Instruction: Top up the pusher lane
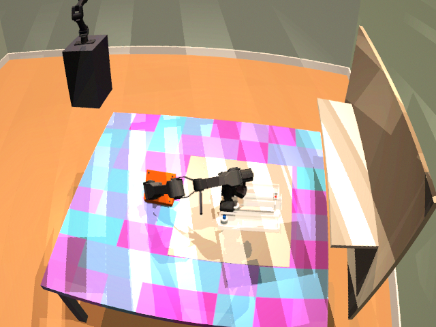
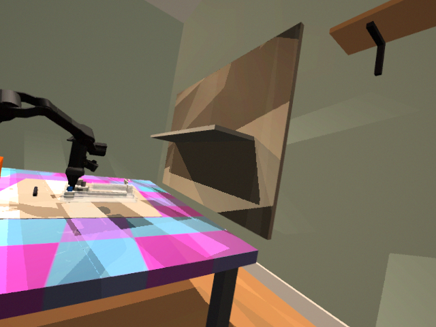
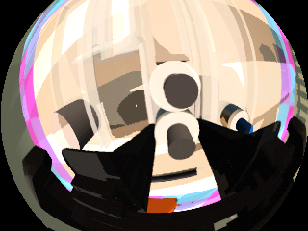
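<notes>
My gripper [image 2: 71, 187] [image 3: 175, 125] is shut on a white jar with a grey knob-like top [image 3: 181, 142], over the front end of the clear lane rack [image 1: 250, 229] [image 2: 105, 200]. A second white jar with a dark round top [image 3: 181, 90] is directly behind the held one, in line with it; it shows as a white spot in the top view [image 1: 236, 206]. The two jars look touching or nearly so. I cannot tell whether the held jar's base meets the lane floor. The pusher plate is hard to make out.
A blue-topped small jar [image 1: 224, 219] [image 3: 239, 120] stands in the lane on one side. A wider dark-sided jar [image 3: 82, 120] is on the other side. A black bar [image 1: 201, 203] [image 2: 35, 191] [image 3: 175, 175] lies on the mat in front of the rack.
</notes>
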Controlling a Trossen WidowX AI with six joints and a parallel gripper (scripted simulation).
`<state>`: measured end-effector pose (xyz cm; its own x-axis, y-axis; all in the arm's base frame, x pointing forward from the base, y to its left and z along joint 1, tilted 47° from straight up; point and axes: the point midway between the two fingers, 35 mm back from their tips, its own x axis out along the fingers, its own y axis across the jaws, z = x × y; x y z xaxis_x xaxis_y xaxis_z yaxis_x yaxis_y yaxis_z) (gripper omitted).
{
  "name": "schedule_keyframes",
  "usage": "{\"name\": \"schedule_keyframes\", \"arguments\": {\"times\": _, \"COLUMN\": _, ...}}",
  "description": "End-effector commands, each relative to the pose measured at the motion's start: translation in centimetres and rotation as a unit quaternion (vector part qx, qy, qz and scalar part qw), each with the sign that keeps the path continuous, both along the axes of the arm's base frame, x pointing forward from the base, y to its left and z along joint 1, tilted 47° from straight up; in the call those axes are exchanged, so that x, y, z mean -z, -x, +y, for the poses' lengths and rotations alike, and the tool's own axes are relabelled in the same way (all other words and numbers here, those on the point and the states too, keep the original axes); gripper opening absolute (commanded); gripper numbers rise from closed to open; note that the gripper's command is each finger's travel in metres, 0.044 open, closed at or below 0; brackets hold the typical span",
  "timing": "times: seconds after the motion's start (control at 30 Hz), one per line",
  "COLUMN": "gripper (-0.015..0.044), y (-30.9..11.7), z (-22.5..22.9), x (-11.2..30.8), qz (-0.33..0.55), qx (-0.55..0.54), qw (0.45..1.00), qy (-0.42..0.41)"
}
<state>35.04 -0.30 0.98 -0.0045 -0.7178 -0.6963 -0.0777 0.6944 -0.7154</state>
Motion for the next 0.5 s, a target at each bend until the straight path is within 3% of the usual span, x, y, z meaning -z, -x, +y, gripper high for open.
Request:
{"name": "schedule_keyframes", "arguments": {"times": 0.0, "gripper": 0.0000, "y": -0.23, "z": -0.27, "x": -0.14, "qz": -0.007, "qx": -0.001, "qw": 1.000, "qy": 0.005}}
{"name": "schedule_keyframes", "arguments": {"times": 0.47, "gripper": 0.0000, "y": 0.01, "z": -0.28, "x": -0.15, "qz": -0.007, "qx": -0.001, "qw": 1.000, "qy": 0.005}}
